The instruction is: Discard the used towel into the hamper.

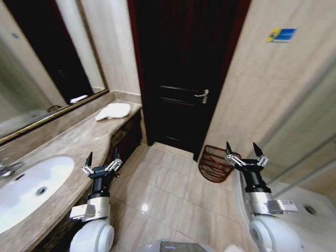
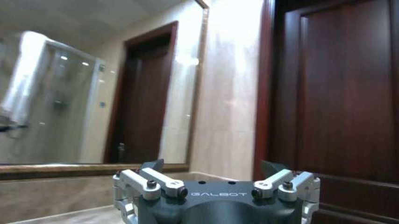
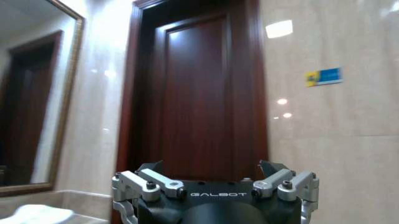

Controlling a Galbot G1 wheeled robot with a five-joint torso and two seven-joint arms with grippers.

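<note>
You've got both end effectors, left [image 1: 102, 159] & right [image 1: 243, 151], released, empty. Towel [image 1: 113, 111] on surface [image 1: 79, 139] by sink [image 1: 32, 190]; hamper [image 1: 215, 164] on floor by door [image 1: 184, 73].

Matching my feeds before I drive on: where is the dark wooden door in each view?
Head view: the dark reddish-brown wooden door stands at top centre, straight ahead.
Left wrist view: the door rises behind the left claw.
Right wrist view: the door rises behind the right claw.
Shared landmark: the gold-framed wall mirror, with a beige wall strip between it and the door.
</note>
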